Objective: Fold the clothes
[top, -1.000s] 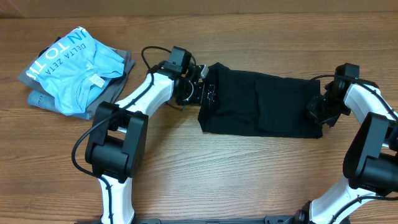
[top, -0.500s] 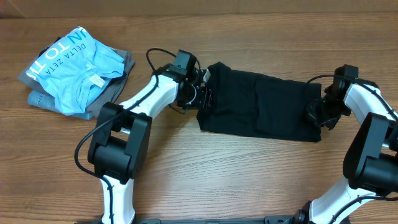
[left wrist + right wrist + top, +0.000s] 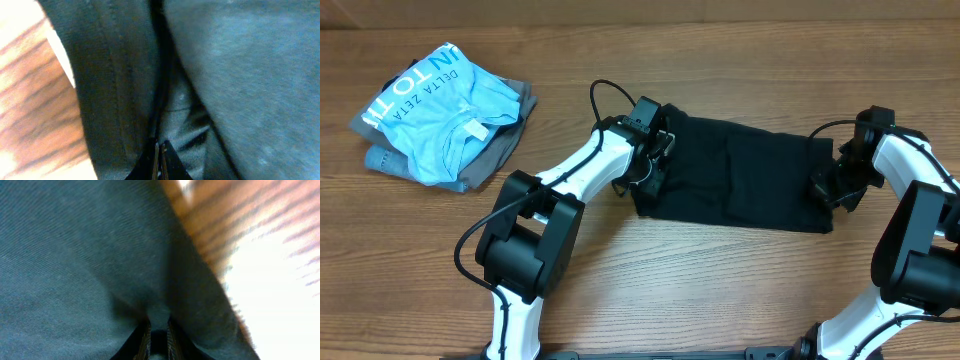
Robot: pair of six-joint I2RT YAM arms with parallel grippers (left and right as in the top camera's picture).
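A soft, wrinkled black garment (image 3: 740,185) lay as a rough rectangle mid-right on the wood-grain table (image 3: 670,300). The left hand (image 3: 655,168) was pinched tight on a stitched fold at its left edge, and the right hand (image 3: 827,185) was part open at its right edge. A folded light-blue printed shirt (image 3: 440,105) topped grey cloth (image 3: 500,150) far left.

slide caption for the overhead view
Left gripper pinches one end of the black garment, right gripper is part open at the other; folded clothes lie aside.
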